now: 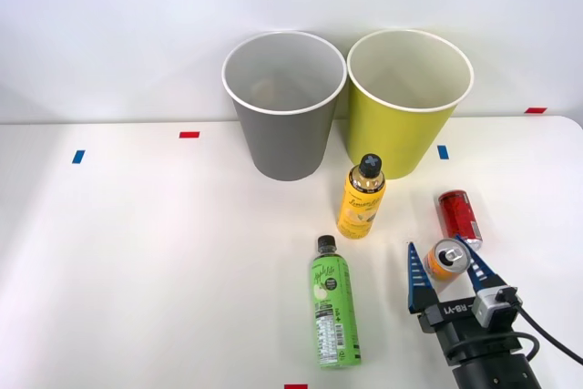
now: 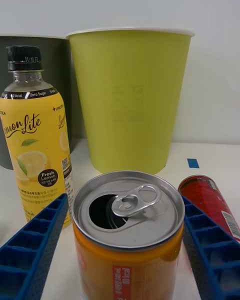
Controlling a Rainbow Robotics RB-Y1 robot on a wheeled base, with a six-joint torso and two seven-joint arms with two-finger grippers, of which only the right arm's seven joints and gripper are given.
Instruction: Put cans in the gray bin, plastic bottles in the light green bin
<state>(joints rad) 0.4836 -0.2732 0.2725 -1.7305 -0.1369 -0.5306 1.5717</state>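
A brushed silver metal top is seen on the orange can [image 2: 127, 230], its tab shiny. A glossy sheen is shown by the red can [image 2: 210, 202]. Clear plastic and a ribbed black cap are seen on the yellow bottle [image 2: 35, 130]. The green bin [image 2: 130, 100] looks matt and smooth; the fingers [image 2: 30, 250] are ribbed blue plastic.

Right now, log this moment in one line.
right claw: open, straddling upright orange can | red can: lying | both bins: no items visible

White flat tabletop [image 1: 137, 252] bears small red tape markers [image 1: 189, 135] and blue tape markers [image 1: 78, 157] along its far edge.
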